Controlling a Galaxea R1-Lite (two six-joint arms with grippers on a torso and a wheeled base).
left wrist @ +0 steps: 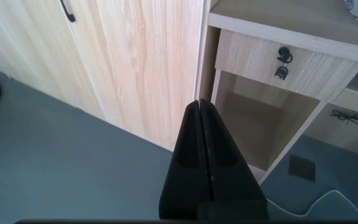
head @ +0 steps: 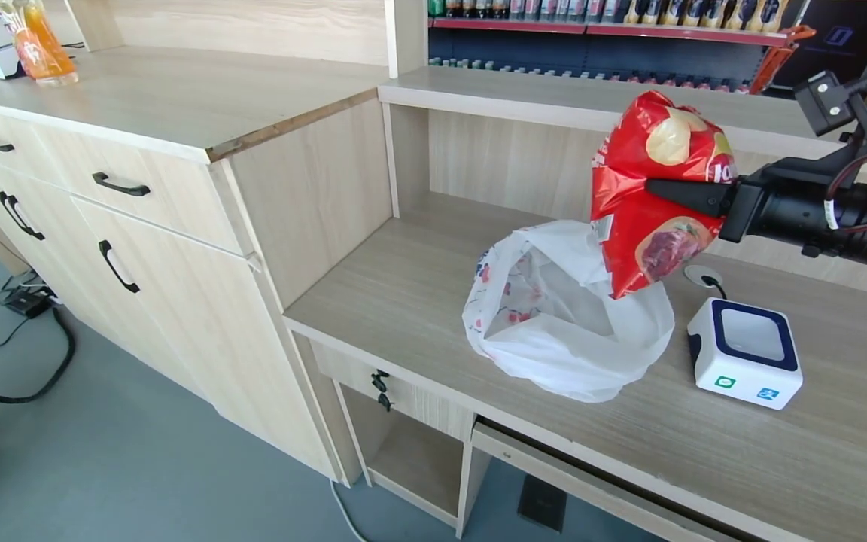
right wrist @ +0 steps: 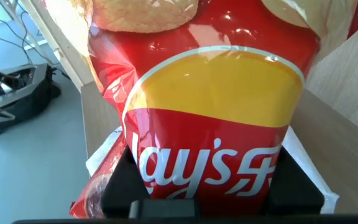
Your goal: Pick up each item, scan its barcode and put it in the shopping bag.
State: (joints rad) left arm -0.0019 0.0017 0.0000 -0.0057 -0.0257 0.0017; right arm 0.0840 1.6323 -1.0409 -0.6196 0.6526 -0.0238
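The right gripper [head: 659, 197] is clamping the red chip bag [head: 640, 241] just above the shopping bag [head: 576, 361]; the left gripper [left wrist: 199, 109] is hanging closed.

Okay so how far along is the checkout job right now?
Done: no item shows inside the shopping bag yet. In hand: the right gripper holds the chip bag over its open mouth, beside the scanner; whether it was scanned is not visible. Remaining: lower and release it. The left gripper is shut, empty.

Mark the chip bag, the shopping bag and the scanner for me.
chip bag [head: 633, 169], head view, upper red panel.
shopping bag [head: 569, 369], head view, lower white wall.
scanner [head: 753, 336], head view, its top window.
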